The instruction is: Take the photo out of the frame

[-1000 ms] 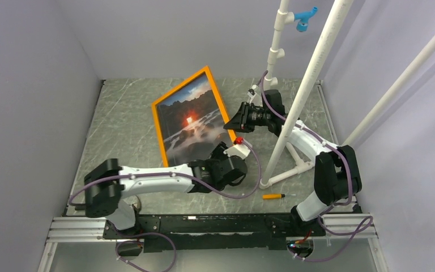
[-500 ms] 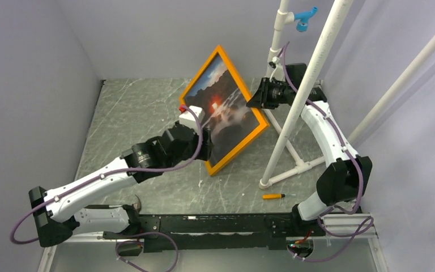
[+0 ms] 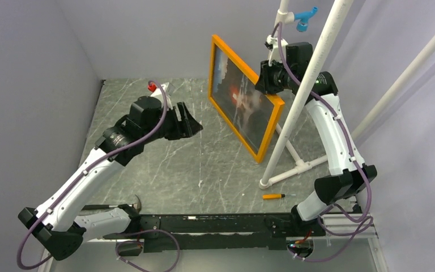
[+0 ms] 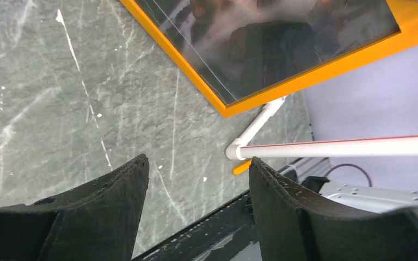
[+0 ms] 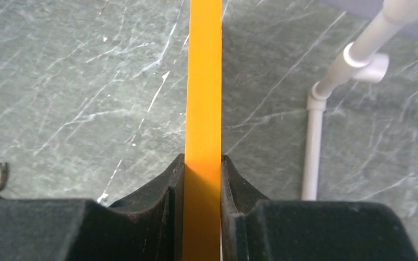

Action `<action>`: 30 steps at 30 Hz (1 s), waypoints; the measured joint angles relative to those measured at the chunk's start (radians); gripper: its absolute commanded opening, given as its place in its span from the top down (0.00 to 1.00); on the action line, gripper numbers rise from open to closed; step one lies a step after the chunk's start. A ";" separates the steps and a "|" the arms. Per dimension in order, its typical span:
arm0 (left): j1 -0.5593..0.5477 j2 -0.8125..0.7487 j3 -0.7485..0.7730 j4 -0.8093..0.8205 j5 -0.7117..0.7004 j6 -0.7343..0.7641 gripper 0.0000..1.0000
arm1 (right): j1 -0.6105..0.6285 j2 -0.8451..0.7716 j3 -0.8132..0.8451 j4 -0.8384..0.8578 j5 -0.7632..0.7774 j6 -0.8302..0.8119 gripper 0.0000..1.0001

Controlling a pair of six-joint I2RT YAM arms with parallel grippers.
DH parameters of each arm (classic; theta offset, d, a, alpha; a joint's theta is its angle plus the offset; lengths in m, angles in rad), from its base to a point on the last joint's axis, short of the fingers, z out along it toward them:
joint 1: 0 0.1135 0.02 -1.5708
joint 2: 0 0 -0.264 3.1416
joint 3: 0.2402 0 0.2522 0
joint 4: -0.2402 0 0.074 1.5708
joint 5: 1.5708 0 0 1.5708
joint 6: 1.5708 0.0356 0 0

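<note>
The orange frame (image 3: 210, 68) hangs in the air over the back of the table, tilted on edge, with the photo (image 3: 241, 96) still in it, its red sun showing behind the glazing. My right gripper (image 3: 269, 79) is shut on the frame's far edge; in the right wrist view the orange edge (image 5: 204, 81) runs straight up between the fingers (image 5: 177, 174) of the right gripper (image 5: 203, 160). My left gripper (image 3: 195, 127) is open and empty, left of the frame and apart from it. From the left wrist the frame's lower corner (image 4: 305, 81) and photo (image 4: 261, 49) sit above the left gripper (image 4: 198, 163).
A white PVC pipe stand (image 3: 303, 90) rises just right of the frame, its foot (image 3: 286, 170) on the marbled table. A small orange-handled screwdriver (image 3: 273, 196) lies near the front edge. Grey walls close in on the left, back and right.
The right arm has raised the frame off the table and turned it on edge. The left gripper has let go of the frame, opened and drawn back to the left.
</note>
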 measured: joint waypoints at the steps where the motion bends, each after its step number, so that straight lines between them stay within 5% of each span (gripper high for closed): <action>1: 0.024 0.002 0.000 0.002 0.031 -0.015 0.30 | 0.017 0.009 0.027 -0.011 0.023 -0.016 1.00; 5: 0.114 0.033 0.000 0.035 0.139 -0.094 0.30 | 0.095 0.018 0.047 -0.016 0.114 -0.058 1.00; 14: 0.321 0.188 0.008 0.116 0.395 -0.409 0.27 | 0.253 -0.084 -0.205 0.177 0.245 -0.124 1.00; 30: 0.210 0.567 0.414 0.196 0.285 -0.621 0.27 | 0.278 -0.159 -0.367 0.370 0.240 -0.131 1.00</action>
